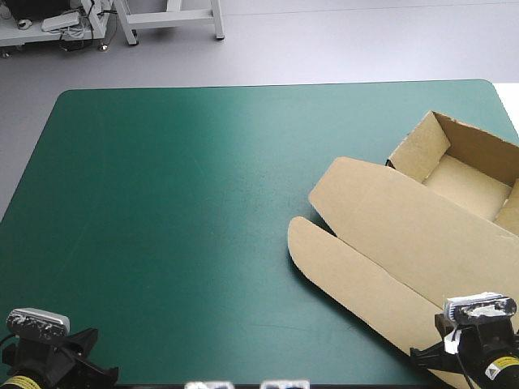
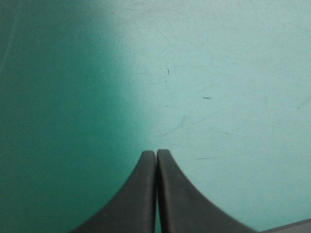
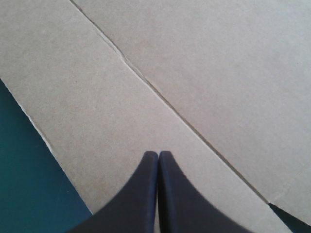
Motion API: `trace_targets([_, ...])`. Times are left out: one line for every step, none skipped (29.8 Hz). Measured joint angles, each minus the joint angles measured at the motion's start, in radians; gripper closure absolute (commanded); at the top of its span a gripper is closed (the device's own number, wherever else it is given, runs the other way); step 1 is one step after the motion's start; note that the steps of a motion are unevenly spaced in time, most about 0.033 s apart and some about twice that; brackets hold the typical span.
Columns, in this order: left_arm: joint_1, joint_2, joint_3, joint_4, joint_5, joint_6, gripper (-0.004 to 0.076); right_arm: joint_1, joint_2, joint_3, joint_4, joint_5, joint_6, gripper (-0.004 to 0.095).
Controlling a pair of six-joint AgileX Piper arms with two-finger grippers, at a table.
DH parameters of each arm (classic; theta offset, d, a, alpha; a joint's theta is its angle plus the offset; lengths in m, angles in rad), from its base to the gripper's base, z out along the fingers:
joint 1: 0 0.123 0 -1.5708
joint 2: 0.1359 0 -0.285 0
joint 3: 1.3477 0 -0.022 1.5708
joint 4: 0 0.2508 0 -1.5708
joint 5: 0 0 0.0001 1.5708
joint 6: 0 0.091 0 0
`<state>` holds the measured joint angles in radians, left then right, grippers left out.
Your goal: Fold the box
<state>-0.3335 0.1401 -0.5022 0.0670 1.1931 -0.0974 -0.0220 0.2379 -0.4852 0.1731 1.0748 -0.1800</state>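
- Your box (image 1: 422,235) is on the teal-green cover (image 1: 178,203) at the table's right side, and part of it runs out past the right edge of the high view.
- The far end of the box is an open tray (image 1: 422,150). Its walls are standing up and there's nothing in it.
- From the tray the lid (image 1: 389,219) lies flat, spread toward the table's near edge.
- A long flap (image 1: 340,275) with a rounded end runs along the lid's outer side, the side of the box that faces the middle of the table.
- Your right gripper (image 3: 158,154) is directly over the box, near its near end. The black fingers are pressed together into one point with no board between them, so it isn't gripping anything.
- It hangs above the flap, just beside the crease (image 3: 160,95) where flap meets lid. The flap's cut edge and a bit of cover are on the other side of it. You can't really tell whether the tips touch the board.
- Your left gripper (image 2: 156,153) is well apart from the box, across the table by the other near corner. Its fingers are closed tight too, with nothing held.
- Under it and ahead of it there's only bare cover with a few faint scratches. None of the box shows in that wrist view.
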Motion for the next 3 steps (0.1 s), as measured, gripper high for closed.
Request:
trace_targets([0.000,0.000,0.000,0.000,0.000,0.000,0.0733,0.000,0.000,0.001,0.000,-0.001,0.000,0.0925])
trace_targets([0.000,0.000,0.000,0.000,0.000,0.000,0.0733,0.000,0.000,0.001,0.000,-0.001,0.000,0.0925])
trace_targets([0.000,0.000,0.000,0.000,0.000,0.000,0.0733,0.000,0.000,0.001,0.000,-0.001,0.000,0.0925])
